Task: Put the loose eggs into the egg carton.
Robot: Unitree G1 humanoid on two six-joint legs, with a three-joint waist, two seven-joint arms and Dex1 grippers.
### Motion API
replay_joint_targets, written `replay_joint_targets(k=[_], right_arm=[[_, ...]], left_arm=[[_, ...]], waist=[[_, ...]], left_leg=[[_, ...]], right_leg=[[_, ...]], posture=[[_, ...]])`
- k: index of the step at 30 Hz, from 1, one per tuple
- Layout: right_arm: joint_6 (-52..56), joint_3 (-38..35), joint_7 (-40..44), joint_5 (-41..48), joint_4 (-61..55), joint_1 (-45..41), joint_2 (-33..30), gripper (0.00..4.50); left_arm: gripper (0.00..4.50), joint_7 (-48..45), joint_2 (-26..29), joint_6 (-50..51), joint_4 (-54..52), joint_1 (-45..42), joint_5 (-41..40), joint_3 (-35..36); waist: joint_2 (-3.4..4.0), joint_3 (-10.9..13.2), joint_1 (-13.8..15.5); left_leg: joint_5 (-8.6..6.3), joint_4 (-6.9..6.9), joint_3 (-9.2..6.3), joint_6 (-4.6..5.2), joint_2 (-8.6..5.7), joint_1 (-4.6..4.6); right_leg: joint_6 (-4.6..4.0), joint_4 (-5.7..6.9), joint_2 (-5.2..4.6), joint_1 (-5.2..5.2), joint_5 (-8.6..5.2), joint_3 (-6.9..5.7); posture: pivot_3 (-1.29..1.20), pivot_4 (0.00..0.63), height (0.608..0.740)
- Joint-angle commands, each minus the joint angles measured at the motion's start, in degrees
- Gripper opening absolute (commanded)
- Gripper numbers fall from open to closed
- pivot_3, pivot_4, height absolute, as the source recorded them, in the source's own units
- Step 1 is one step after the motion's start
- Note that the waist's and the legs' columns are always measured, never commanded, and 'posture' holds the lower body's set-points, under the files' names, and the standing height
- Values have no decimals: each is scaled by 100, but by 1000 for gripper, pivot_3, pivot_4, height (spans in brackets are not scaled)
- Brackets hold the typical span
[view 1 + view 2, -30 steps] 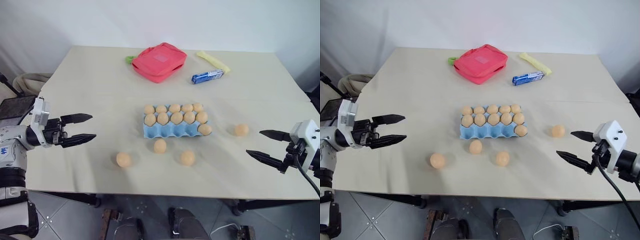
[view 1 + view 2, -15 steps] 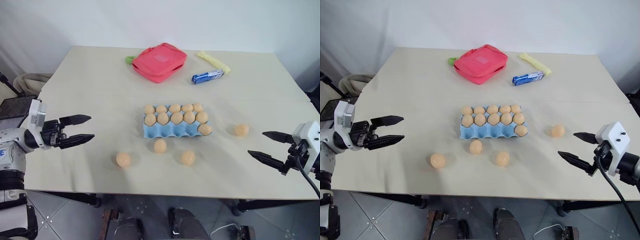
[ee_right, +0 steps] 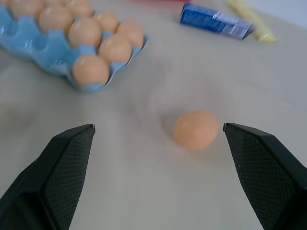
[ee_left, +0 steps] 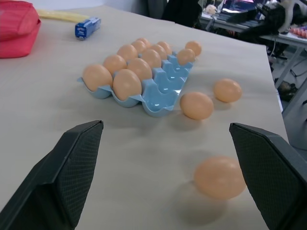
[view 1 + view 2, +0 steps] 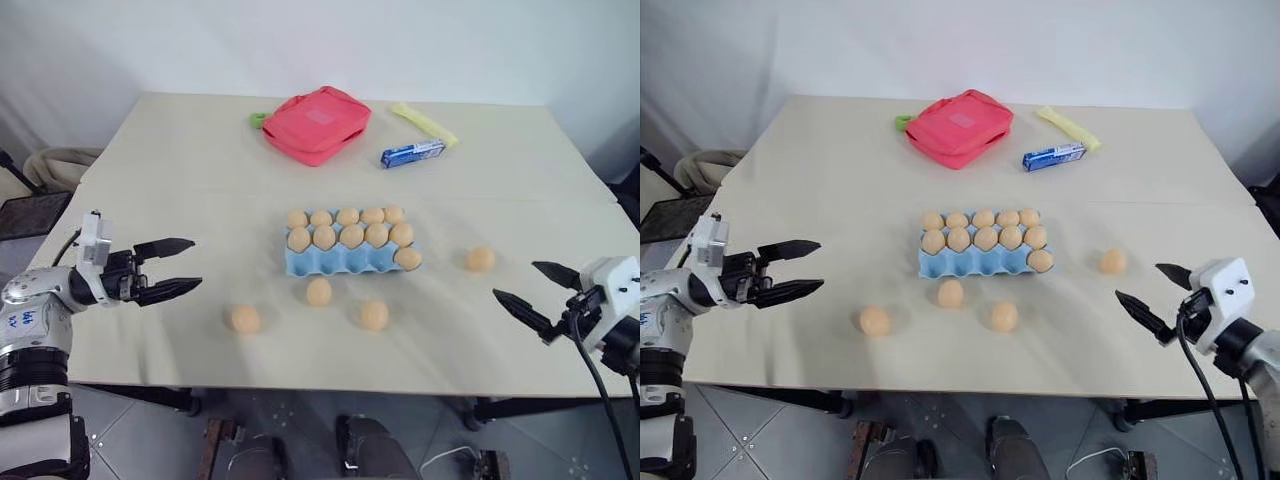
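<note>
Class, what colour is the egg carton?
Light blue; the egg carton shows best in the left wrist view.

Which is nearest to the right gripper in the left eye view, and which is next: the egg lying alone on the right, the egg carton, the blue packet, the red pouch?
From the right gripper, both fingers open:
1. The loose egg, alone on the table's right side.
2. The egg carton, at the table's middle.
3. The blue packet, toward the far edge.
4. The red pouch, at the far edge, farther left.

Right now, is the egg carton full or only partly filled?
Partly filled: the egg carton has empty blue cups along its near row, where only one egg sits.
</note>
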Motion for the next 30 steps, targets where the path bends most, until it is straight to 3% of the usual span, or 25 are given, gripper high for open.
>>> replay_joint_targets(k=[1, 13, 21, 30], right_arm=[[56, 106, -380, -107, 58, -196, 83, 4500], [709, 682, -2234, -603, 353, -1102, 1058, 4500], [519, 1036, -2732, -1019, 992, -1562, 1281, 4500], [207, 1370, -2724, -1340, 2229, -2277, 1326, 4500]], left_arm=[[4484, -73, -108, -334, 159, -107, 94, -15], [4484, -233, -736, -1253, 853, -507, 325, -192], [4484, -331, -992, -1349, 839, -694, 285, -263], [4484, -358, -1109, -1339, 829, -783, 266, -321]], waist=[[0, 0, 10], [1, 0, 8], [1, 0, 0], [2, 1, -10]], left_leg=[[0, -1, -1, -1, 0, 0], [1, -2, -2, -2, 0, -3], [0, 1, 1, -2, -1, -3], [6, 3, 2, -8, 0, -3]], right_leg=[[-2, 1, 0, 0, -1, -1], [-4, 2, -1, -2, -2, 0], [-3, 5, 0, -2, -2, 0], [-3, 11, 2, -2, -2, 0]], posture=[[0, 150, 740], [0, 150, 740], [0, 150, 740], [0, 150, 740]])
